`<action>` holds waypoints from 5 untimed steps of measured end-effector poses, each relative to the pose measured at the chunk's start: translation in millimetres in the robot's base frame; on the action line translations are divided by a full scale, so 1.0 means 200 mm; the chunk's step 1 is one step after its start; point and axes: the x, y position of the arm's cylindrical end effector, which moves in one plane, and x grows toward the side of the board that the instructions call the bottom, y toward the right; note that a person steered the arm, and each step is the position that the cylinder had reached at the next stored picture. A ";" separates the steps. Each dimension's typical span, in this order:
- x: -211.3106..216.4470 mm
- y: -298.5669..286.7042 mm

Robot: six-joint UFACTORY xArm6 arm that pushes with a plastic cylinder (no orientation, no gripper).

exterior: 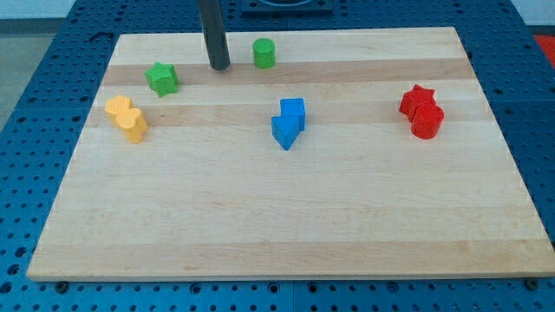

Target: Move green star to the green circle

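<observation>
Yellow (127, 119), blue (288, 123), red blocks (421, 112) (wood board (286, 225))

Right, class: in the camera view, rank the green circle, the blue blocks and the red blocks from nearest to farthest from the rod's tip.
1. Green circle: just to the view's right of my tip.
2. Blue blocks: lower, near the board's middle.
3. Red blocks: far at the view's right.
</observation>
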 end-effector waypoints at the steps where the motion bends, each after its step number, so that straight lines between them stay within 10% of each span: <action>1: -0.05 0.17; 3: -0.16 0.46; 5: 0.35 0.18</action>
